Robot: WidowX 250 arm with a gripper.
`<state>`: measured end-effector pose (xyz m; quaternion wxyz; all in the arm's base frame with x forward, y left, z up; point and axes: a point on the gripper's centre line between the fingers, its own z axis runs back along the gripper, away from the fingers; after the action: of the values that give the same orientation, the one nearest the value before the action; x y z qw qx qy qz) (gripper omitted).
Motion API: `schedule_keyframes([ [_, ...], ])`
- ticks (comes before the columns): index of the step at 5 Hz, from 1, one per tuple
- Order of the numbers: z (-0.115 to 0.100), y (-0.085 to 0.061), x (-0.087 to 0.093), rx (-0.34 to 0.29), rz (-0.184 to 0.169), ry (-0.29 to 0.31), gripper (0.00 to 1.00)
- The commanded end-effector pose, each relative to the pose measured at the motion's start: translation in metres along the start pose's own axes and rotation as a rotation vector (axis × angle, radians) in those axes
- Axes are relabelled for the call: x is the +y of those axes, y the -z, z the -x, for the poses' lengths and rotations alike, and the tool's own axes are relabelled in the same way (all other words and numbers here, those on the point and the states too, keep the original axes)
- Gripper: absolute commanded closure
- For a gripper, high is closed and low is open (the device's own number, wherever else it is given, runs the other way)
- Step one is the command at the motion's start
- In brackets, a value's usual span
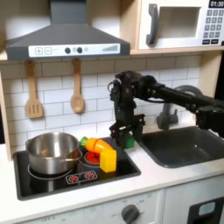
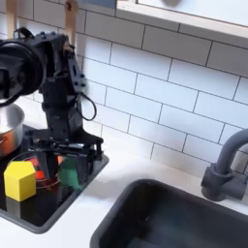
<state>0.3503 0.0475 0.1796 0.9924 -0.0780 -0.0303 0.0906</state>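
Your gripper (image 2: 68, 147) is hanging with jaws spread over the green block (image 2: 70, 171) in the second exterior view; the first exterior view is adding the pot (image 1: 52, 151) beside the yellow block (image 1: 108, 159).

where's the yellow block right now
The yellow block sits on the stove, right of the pot in the first exterior view, with the claw just beyond it.

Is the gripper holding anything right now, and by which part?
Cannot tell for sure: the gripper stands over a green block on the stove, fingers at its sides, but a firm grasp isn't visible.
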Motion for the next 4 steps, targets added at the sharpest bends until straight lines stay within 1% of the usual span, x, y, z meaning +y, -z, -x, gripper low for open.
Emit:
schedule_keyframes([
  [1,-0.016,-0.027,0.007,-0.007,0.038,-0.05,1.0],
  [2,-0.016,-0.045,0.009,-0.031,0.061,-0.061,1.0],
  [3,-0.009,-0.046,0.014,-0.013,0.071,-0.058,1.0],
  [4,-0.004,-0.047,0.023,-0.014,0.065,-0.055,1.0],
])
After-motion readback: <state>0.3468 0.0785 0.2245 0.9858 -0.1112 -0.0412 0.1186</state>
